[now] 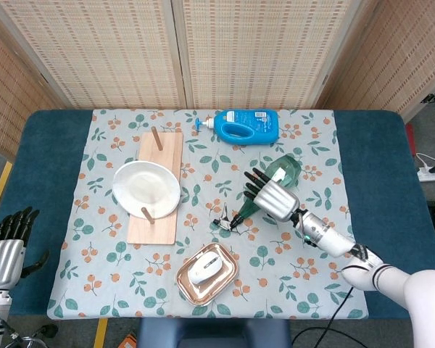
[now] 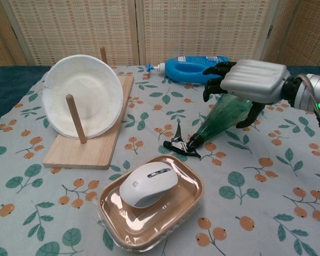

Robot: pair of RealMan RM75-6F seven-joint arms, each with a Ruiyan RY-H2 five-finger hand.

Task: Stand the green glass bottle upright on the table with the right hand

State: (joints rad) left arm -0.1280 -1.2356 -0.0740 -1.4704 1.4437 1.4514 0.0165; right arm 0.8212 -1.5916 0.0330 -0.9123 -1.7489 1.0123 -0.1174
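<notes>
One risk stood out: the right hand (image 2: 253, 81), fingers spread and gripping nothing, hovered over the lying green glass bottle (image 2: 230, 111) right of centre, whose smooth tapered body could roll aside.

Nothing is reading clearly. The blue detergent bottle (image 1: 243, 125), lying beyond the right hand's fingers (image 1: 255, 183), is showing a label with print too small to make out. The white mouse (image 2: 148, 184) is carrying a faint, unreadable logo.
</notes>
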